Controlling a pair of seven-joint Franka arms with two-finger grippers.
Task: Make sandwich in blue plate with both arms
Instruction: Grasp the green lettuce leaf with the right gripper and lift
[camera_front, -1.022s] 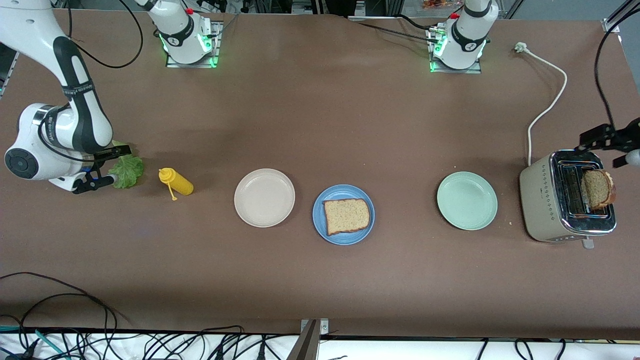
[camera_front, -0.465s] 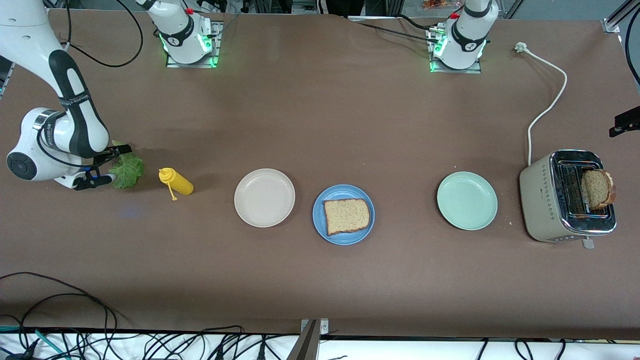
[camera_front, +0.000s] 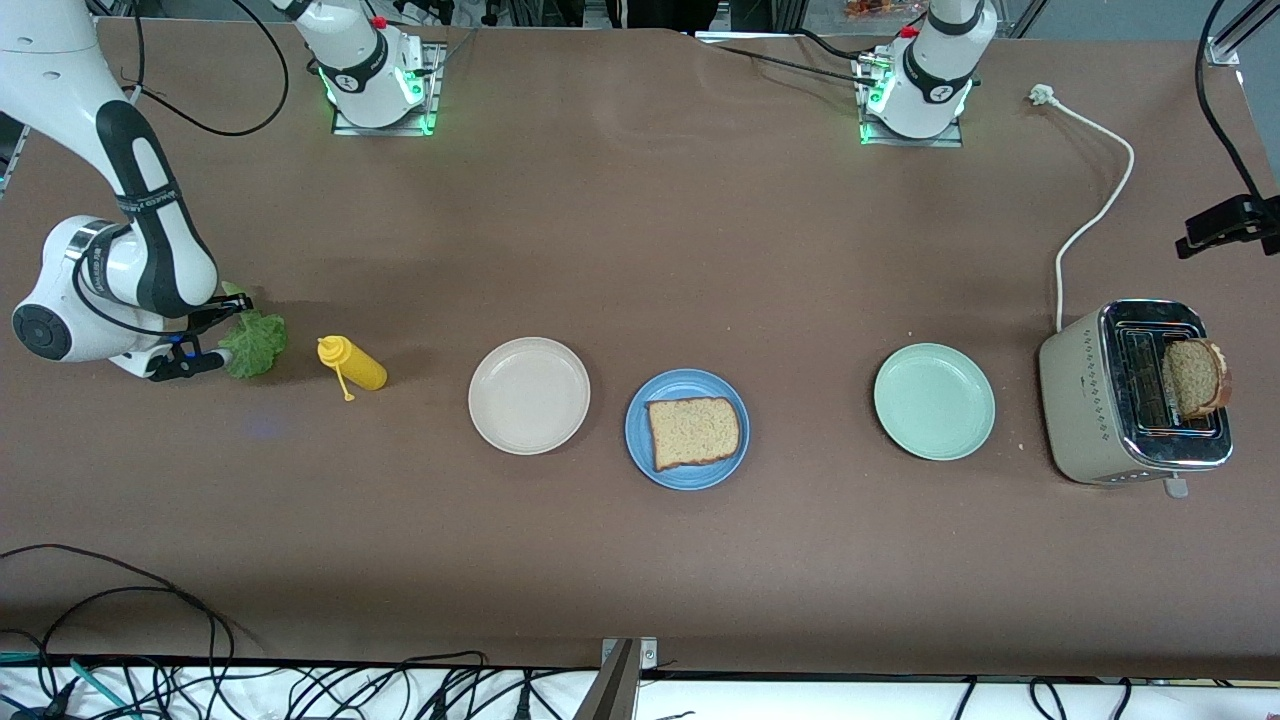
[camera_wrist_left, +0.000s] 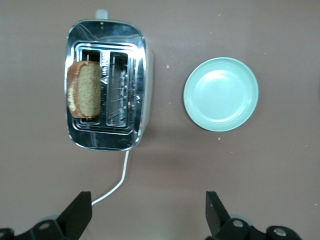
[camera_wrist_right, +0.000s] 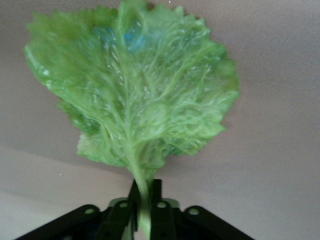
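Nearest, a bread slice (camera_front: 694, 432) lies flat in the blue plate (camera_front: 640, 440), between the beige plate (camera_front: 529, 395) and the mint plate (camera_front: 934, 401). Toward my left arm's end, a second slice (camera_front: 1194, 378) stands in the toaster (camera_front: 1095, 405). My right gripper (camera_wrist_right: 143, 210) is pinched on the lettuce (camera_wrist_right: 135, 95) stem — beside the mustard bottle (camera_front: 352, 364). My left gripper (camera_wrist_left: 148, 217) hangs spread wide and empty — above the toaster's cord (camera_wrist_left: 116, 184).
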